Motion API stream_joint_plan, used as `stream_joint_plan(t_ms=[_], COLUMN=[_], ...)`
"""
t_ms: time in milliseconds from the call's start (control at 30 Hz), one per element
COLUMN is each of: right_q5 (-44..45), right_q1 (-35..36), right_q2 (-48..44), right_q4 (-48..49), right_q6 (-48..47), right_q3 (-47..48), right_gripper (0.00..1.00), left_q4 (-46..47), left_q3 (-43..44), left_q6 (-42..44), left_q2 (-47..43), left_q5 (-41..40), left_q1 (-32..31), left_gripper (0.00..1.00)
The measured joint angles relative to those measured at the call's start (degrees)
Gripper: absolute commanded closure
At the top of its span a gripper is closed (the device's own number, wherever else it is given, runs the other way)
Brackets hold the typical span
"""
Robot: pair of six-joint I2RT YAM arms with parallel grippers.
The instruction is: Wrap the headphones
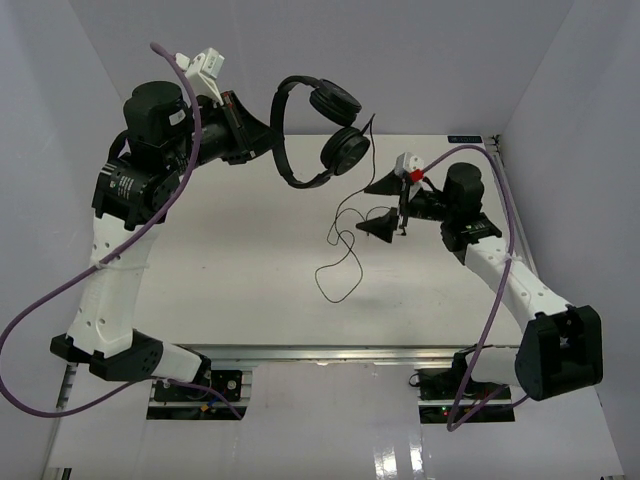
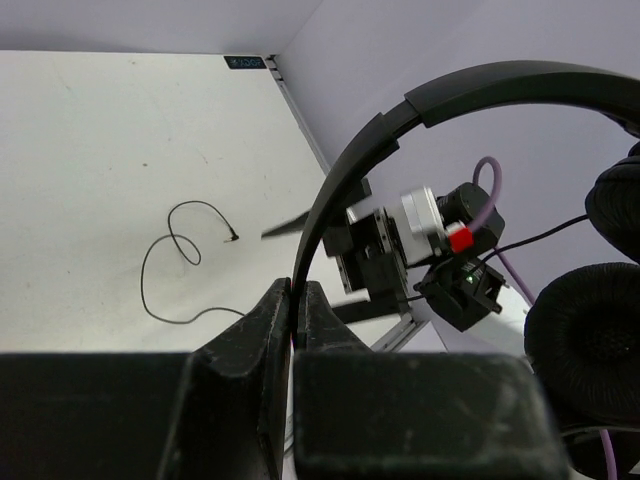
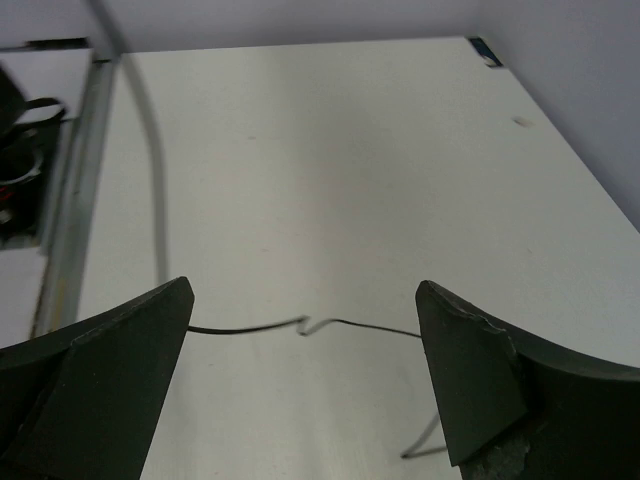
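Note:
The black headphones (image 1: 318, 128) hang in the air over the far middle of the table, with my left gripper (image 1: 262, 132) shut on their thin headband (image 2: 480, 85). In the left wrist view the band runs up from between the closed fingertips (image 2: 297, 295), with both padded earcups (image 2: 580, 340) at the right. The thin cord (image 1: 340, 262) drops from the lower earcup and loops on the table. My right gripper (image 1: 382, 207) stands open just right of the cord. In the right wrist view the cord (image 3: 250, 327) crosses the wide gap of that gripper (image 3: 305, 305), apart from both fingers.
Thick purple robot cables (image 1: 150, 225) trail along both arms. White walls close in the table (image 1: 230, 260) at the back and both sides. A metal rail (image 1: 330, 352) runs along the near edge by the arm bases.

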Motion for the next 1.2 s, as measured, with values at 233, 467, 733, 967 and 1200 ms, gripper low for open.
stream_joint_plan(t_ms=[233,467,733,967,1200], right_q5=[-6.83,-0.73,-1.97,-3.18,6.05], right_q1=[12.5,12.75,12.75,12.75,12.73], right_q2=[-2.21,1.25,-0.18,-7.61,-13.17], right_q4=[-9.61,-6.68,-1.18,-5.68,-23.32], right_q6=[-10.02,-4.42,-0.01,-3.28,-12.73], right_q3=[2.18,3.82,-3.16,-6.95,-1.14], right_gripper=[0.04,0.47,0.82,0.92,0.92], left_q4=[-0.31,-0.28,0.66,3.49,8.03], left_q3=[0.0,0.0,-0.53,-0.19,-3.02], left_q6=[-0.78,-1.48,-2.9,-4.68,-6.31], left_q2=[0.7,0.71,-0.21,-0.66,0.88], left_q5=[0.67,1.12,-2.18,-5.83,-8.13], left_q1=[0.0,0.0,0.0,0.0,0.0], left_gripper=[1.0,1.0,1.0,1.0,1.0])
